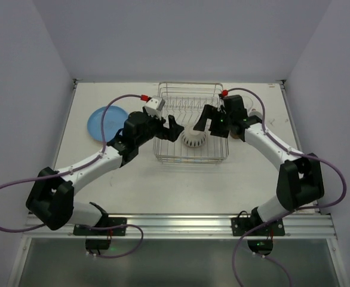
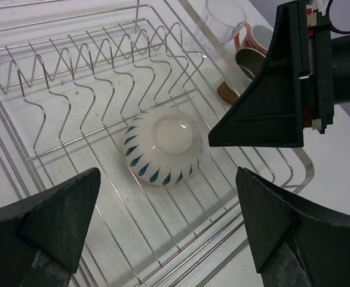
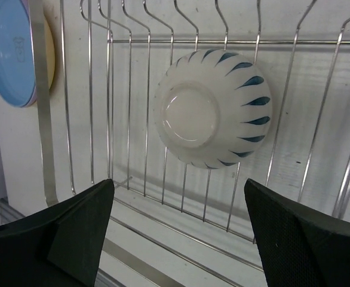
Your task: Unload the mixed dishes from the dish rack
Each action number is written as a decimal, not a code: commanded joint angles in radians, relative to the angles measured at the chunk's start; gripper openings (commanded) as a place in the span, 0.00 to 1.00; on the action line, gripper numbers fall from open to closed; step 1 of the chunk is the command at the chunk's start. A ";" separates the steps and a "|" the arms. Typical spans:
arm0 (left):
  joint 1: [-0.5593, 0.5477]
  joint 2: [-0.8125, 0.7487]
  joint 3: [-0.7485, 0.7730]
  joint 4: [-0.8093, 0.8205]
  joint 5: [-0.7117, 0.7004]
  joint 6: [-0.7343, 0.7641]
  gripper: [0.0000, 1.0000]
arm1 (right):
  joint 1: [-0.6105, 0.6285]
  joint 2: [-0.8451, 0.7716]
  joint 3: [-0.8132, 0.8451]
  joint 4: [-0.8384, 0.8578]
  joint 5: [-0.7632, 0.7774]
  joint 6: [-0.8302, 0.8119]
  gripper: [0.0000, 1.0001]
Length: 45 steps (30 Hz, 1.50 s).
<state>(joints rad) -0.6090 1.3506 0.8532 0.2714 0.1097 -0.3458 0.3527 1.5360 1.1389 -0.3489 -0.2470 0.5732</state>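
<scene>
- While the bowl (image 1: pixel 193 139) is lying upturned in the rack (image 1: pixel 190 160), left gripper (image 1: pixel 175 129) and right gripper (image 1: pixel 206 121) are gaping wide, holding nothing.
- One should be straddling its rim squarely, avoiding wires.

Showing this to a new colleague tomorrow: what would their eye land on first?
The upturned cream bowl with blue teardrop marks, alone in the wire dish rack. The left hand and right hand hover open either side. A blue plate lies left of the rack.
</scene>
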 commanded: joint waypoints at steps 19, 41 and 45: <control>0.014 0.309 0.038 0.343 0.090 -0.358 1.00 | -0.003 -0.017 -0.174 0.297 -0.011 0.309 0.92; 0.048 0.487 0.089 0.456 0.119 -0.625 1.00 | -0.004 -0.012 -0.228 0.335 0.072 0.384 0.85; 0.048 0.487 0.066 0.476 0.102 -0.625 1.00 | -0.004 0.059 -0.209 0.343 0.058 0.373 0.86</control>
<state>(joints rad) -0.5694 1.8347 0.9245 0.6693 0.2306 -0.9508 0.3546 1.5497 0.9012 -0.0307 -0.1799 0.9611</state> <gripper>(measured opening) 0.997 0.852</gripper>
